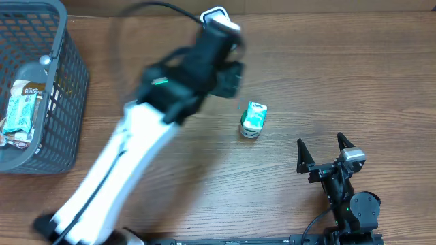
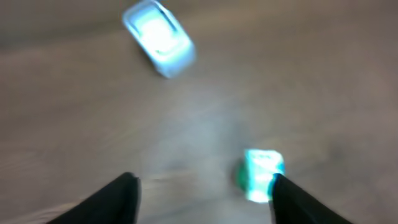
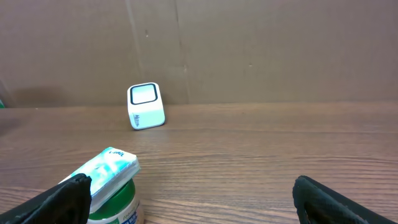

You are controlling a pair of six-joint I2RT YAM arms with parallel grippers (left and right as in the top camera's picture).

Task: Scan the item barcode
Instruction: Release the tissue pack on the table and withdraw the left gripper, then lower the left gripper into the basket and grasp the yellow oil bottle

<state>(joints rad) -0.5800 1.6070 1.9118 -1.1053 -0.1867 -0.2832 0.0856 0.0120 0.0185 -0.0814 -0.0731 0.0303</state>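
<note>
- Standing on the table (image 1: 381, 82) in front of the scanner (image 1: 216, 17), apart from it, the tub (image 1: 253, 120) looks light, its round sides probably slick and the packet on top soft.
- Best gripped across the body, below the top.
- Beside the scanner, the left fingers (image 2: 124, 196) stand apart and empty.
- Farther from the scanner than the tub, the right fingers (image 1: 301, 153) are spread wide and empty.

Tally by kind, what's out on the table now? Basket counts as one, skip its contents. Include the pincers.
Barcode scanner: 1
Green-and-white container: 1
Tissue packet: 1
Mesh basket: 1
Pincers: 2 (left pincer, right pincer)
Total: 6
</note>
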